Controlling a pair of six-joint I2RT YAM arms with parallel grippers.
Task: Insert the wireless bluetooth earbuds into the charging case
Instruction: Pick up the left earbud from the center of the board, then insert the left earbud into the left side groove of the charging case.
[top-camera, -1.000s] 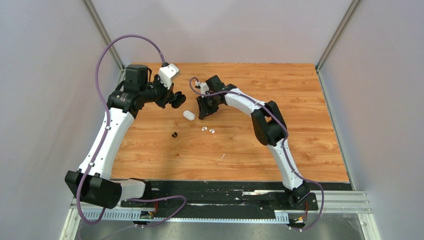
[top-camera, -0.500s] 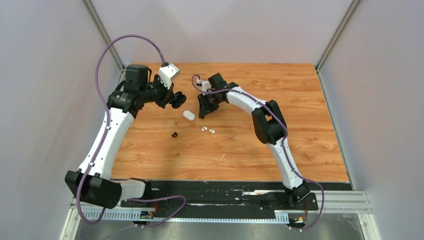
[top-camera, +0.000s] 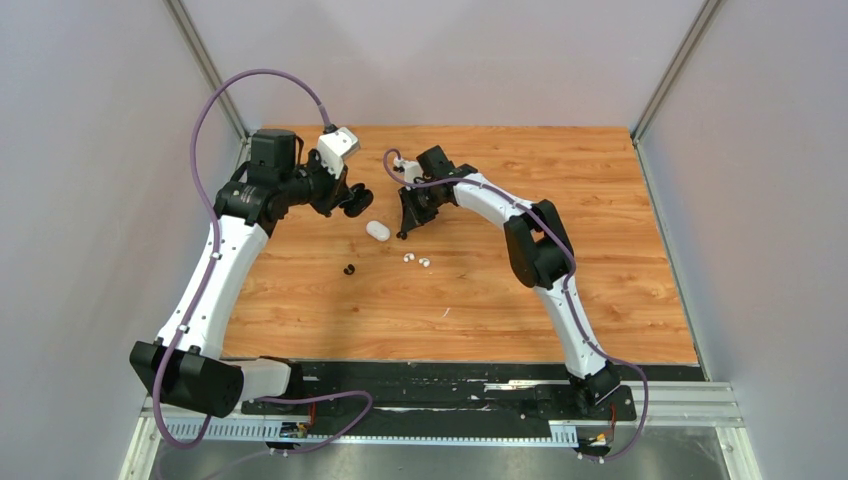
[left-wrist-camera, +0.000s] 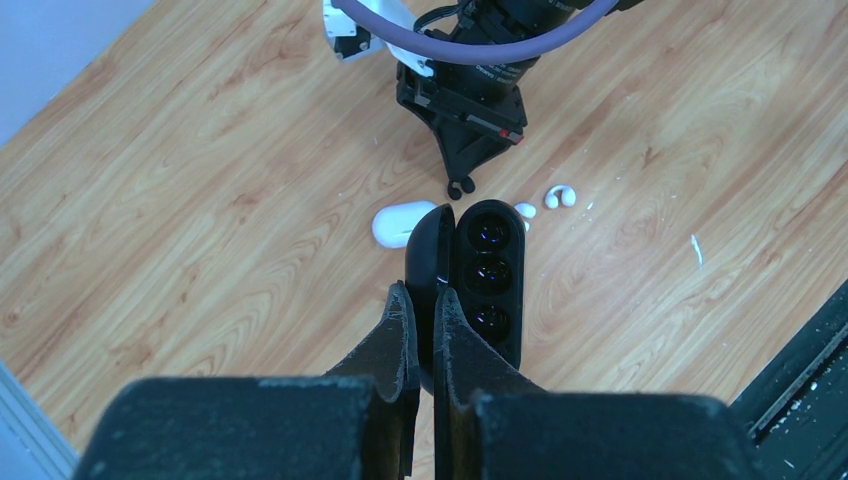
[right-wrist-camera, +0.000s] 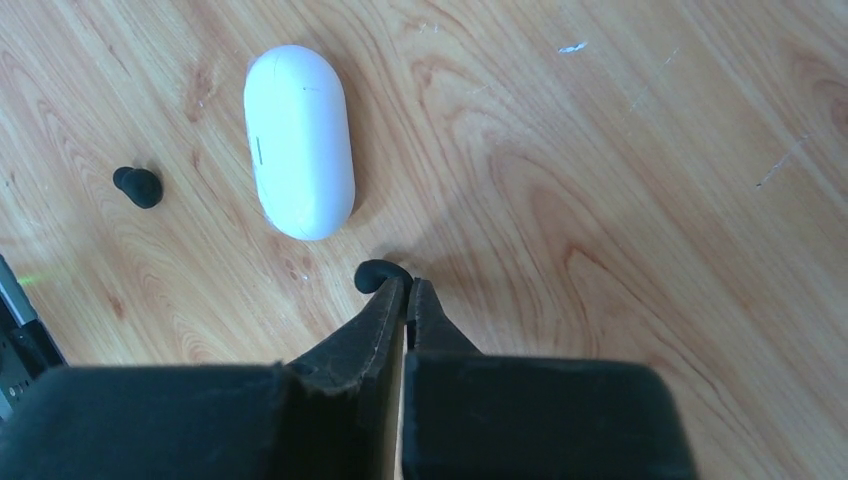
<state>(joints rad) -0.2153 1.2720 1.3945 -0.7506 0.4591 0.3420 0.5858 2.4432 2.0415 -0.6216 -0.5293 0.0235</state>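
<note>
Left tool (left-wrist-camera: 420, 292) of mine was clenched on the lid of the glossy black oval charging case (left-wrist-camera: 490, 272). I held it above the light wooden desk (top-camera: 600, 250). The case was hinged open, and its inner face, with three dark round hollows, was turned toward my wrist camera.

Nearer my bases, a tiny loose black earbud (top-camera: 350, 269) lay alone on the boards. A little further right and farther from me, the smooth white pill-shaped case (right-wrist-camera: 300, 140) lay shut and flat on the desk. It sat between my two tools and touched neither.

Next stood my right tool (right-wrist-camera: 406, 285), pointed down at the wood just beside the white case. Its fingers were pressed together to a thin slit. A second black earbud (right-wrist-camera: 376, 275), as tiny as the first, was nipped at the very tip and bulged out on one side. Whether that bud rested on the wood or hung clear of it I could not tell.

Right of the tool's tip, and nearer to me, two tiny white earbuds (top-camera: 424, 263) lay close together on the desk, apart from both tools and from the white case.
</note>
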